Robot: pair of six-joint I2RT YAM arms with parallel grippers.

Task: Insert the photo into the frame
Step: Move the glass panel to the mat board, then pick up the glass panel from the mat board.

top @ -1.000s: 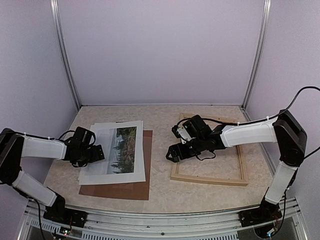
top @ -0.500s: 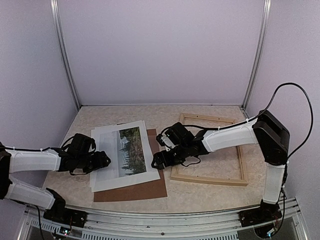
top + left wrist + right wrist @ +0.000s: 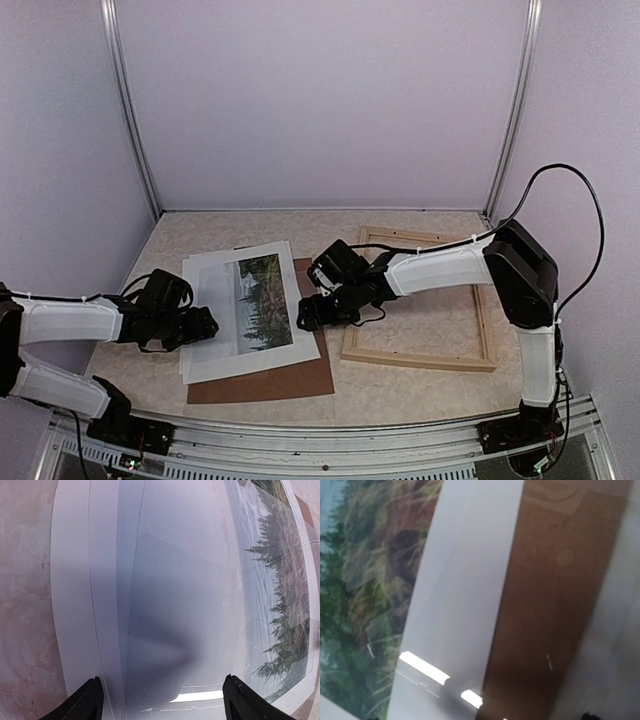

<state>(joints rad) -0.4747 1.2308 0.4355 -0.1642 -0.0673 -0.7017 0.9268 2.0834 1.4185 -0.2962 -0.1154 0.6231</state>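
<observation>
The photo (image 3: 255, 303), dark trees with a wide white border, lies on a stack of pale sheets over a brown backing board (image 3: 275, 378), left of centre. The pale wood frame (image 3: 415, 358) lies flat to its right with nothing inside it. My left gripper (image 3: 205, 325) is low at the photo's left edge. In the left wrist view the left gripper (image 3: 162, 707) is open wide over the white border (image 3: 175, 580), with the trees (image 3: 275, 590) beyond. My right gripper (image 3: 305, 315) is at the photo's right edge. Its wrist view shows the photo (image 3: 365, 580), border (image 3: 465, 580) and board (image 3: 550, 580) close up, but not its fingers.
Pale side walls and metal posts (image 3: 135, 130) close in the marbled table (image 3: 330, 235). The right arm's black cable (image 3: 590, 220) loops above the frame's right side. The frame's near left corner (image 3: 347, 352) lies close to the brown board.
The photo stack and brown board have slid right toward the frame, with the left gripper following. My right gripper has moved left from over the frame to the photo's right edge.
</observation>
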